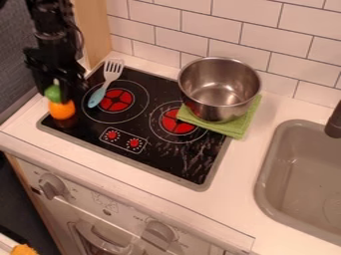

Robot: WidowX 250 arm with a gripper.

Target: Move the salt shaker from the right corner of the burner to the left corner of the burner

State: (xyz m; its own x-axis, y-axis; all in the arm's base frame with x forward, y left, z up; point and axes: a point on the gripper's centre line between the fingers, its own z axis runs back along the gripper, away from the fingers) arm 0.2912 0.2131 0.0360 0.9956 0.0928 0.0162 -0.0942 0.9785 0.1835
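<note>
Nearest you, below the gripper (59, 90), lies the dark stove top (150, 160). Under the gripper, at its left corner, is the salt shaker (62, 110). Expect it light and stiff, perhaps slippery; take it squarely by its upper part. It's rounded, orange below, green above. You can't tell whether the gripper grasps or has released it. Farther off, right of the gripper: a slotted utensil (112, 72), then the steel pot (218, 112) on a green cloth (234, 129).

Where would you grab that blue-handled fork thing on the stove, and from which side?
Probably by the pale blue handle of the fork-like utensil, coming down from above and closing across its width. It appears to lie flat on the black glossy stovetop, and the handle is long and slim, whereas the slotted head flares wider.
</note>
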